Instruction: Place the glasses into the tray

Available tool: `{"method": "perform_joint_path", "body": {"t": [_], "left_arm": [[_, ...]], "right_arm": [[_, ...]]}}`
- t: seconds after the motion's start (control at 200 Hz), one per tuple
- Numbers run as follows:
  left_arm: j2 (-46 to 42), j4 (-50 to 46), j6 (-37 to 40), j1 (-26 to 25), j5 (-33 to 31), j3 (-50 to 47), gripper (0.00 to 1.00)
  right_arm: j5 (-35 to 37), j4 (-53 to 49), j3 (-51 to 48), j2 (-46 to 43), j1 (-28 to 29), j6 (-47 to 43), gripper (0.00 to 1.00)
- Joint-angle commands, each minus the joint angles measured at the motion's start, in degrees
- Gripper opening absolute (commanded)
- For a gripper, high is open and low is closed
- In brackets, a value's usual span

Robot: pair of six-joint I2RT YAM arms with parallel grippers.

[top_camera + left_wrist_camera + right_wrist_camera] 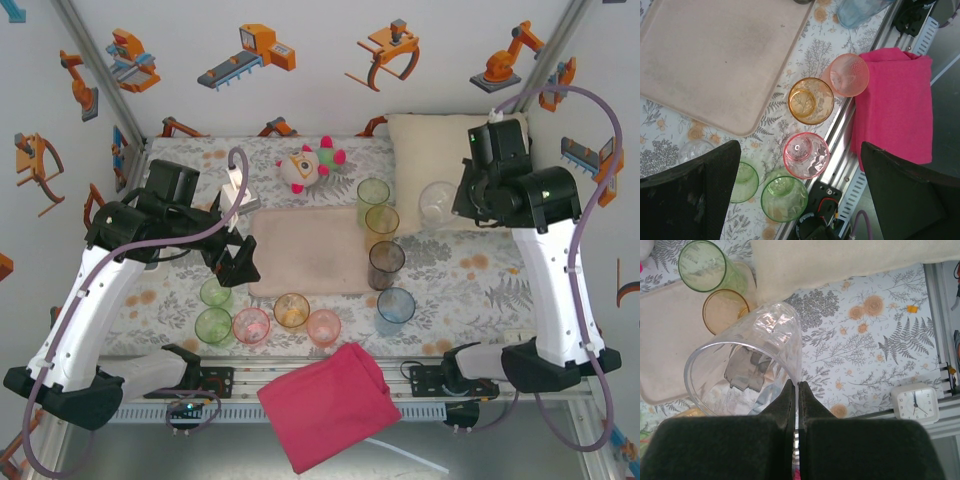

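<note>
Fingers on the left first: our left fingers (238, 262) hang spread wide over the desk (470, 270), gripping nothing, just off the left front corner of the tray (305, 250). Below them we spot a green glass (216, 292) with a second green glass (213, 325) just in front. Along the near edge come a pink glass (251, 324), an orange glass (291, 310) and a peach glass (323, 326), all upright on the desk in front of the tray. A pink cloth (325, 405) droops over the front rail. Moving right, a column lines the tray's right edge: tall green glass (373, 192) at the back, then amber glass (381, 222), smoky glass (386, 265), and blue glass (395, 310) nearest us. Further right, our right fingers (790, 397) are pinched tight on the wall of a clear glass (745, 365), holding it tilted near the cream pillow (430, 145). A small white clock (915, 402) sits far right by the rail.
</note>
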Motion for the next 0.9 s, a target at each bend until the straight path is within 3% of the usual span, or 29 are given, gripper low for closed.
{"method": "perform_joint_path", "body": {"t": [0.0, 0.41, 0.896], "left_arm": [[0.4, 0.0, -0.1, -0.3, 0.1, 0.2, 0.97], [1.9, 0.2, -1.5, -0.2, -0.3, 1.6, 0.97], [0.8, 1.0, -3.9, 0.7, 1.1, 0.9, 0.97]], "right_arm": [[-0.4, 1.2, 3.2, 0.5, 1.1, -0.4, 0.00], [0.2, 2.9, 5.7, 2.0, 6.8, 2.7, 0.00], [7.8, 1.6, 10.3, 7.5, 23.8, 7.1, 0.00]]}}
